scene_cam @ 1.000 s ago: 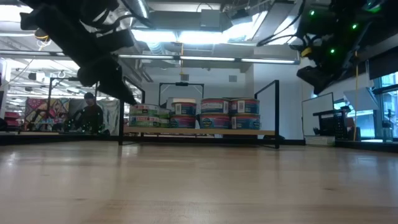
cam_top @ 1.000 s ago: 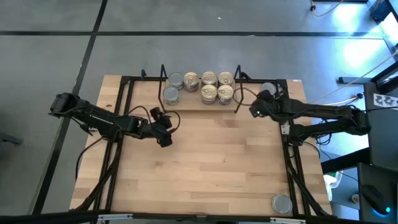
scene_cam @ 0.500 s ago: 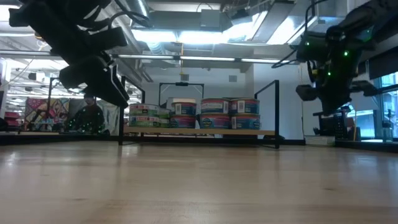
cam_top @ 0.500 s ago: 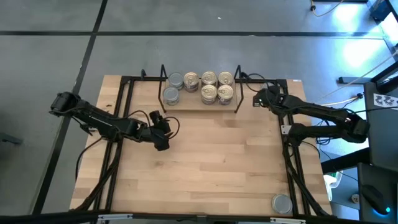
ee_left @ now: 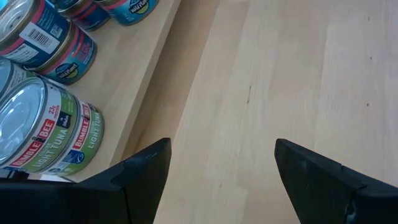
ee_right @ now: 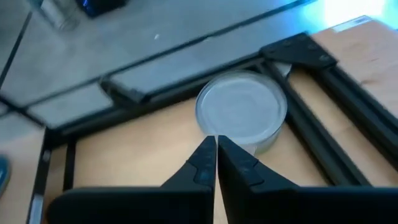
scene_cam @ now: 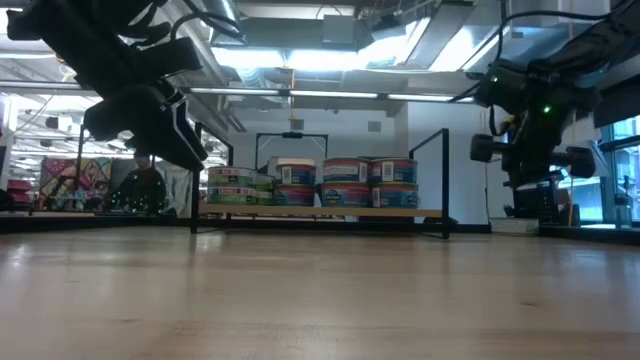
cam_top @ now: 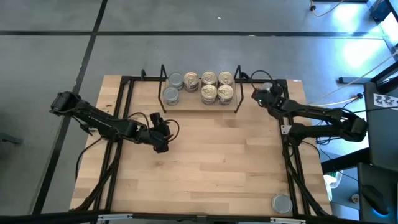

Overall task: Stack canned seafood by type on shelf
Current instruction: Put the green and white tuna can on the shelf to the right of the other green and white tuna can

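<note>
High view: left claw [cam_top: 160, 126] fingers apart mid-worktop [cam_top: 211, 162]; right claw [cam_top: 258, 98] pinched together, empty, by grey tin [ee_right: 241, 112] at far right corner

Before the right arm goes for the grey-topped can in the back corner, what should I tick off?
1. Right hand aimed at the grey-topped can: ok, the can lies just past its tips.
2. Right hand open for a grasp: not ok, fingers are shut together.
3. Can free of the hand: ok, nothing is held.
4. Room on the shelf beside the grey-topped cans: cannot tell.
5. Left hand out of the way: ok, open, empty, over bare table in front of the shelf.
6. Another stray can left: not ok, it sits at the table's front right corner.
</note>
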`<action>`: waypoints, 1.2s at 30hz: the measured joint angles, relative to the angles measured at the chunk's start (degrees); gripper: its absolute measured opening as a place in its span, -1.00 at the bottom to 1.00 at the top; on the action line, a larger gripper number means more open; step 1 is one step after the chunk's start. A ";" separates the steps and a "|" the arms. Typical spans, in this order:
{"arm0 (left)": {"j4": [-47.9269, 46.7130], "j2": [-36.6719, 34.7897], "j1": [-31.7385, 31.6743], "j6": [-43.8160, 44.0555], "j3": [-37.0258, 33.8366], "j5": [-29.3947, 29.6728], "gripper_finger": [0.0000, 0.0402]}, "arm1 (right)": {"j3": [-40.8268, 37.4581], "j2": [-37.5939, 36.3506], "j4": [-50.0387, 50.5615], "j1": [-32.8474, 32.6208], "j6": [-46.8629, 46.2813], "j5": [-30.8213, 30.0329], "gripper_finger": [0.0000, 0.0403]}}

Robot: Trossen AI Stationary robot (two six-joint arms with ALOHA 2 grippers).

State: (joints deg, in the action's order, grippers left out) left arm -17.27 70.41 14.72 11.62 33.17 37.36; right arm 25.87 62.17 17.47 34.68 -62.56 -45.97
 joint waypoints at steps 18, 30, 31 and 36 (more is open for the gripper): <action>0.32 0.02 -0.02 0.48 0.00 -0.03 0.42 | -0.07 12.18 -11.76 10.44 -7.18 3.78 -0.93; 0.32 0.02 -0.02 0.24 0.00 -0.04 0.42 | -0.02 13.13 -14.04 17.07 -7.48 11.78 -0.93; 0.31 0.02 -0.02 0.24 0.00 -0.06 0.42 | -0.02 13.16 -13.93 17.20 -7.07 12.12 -0.93; 0.31 0.02 -0.02 0.28 0.00 -0.07 0.42 | -0.02 13.18 -14.05 17.20 -2.87 12.61 -0.93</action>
State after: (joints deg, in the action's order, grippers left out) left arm -16.96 70.43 14.70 11.90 33.17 37.30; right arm 25.85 75.35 3.42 51.88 -65.43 -33.37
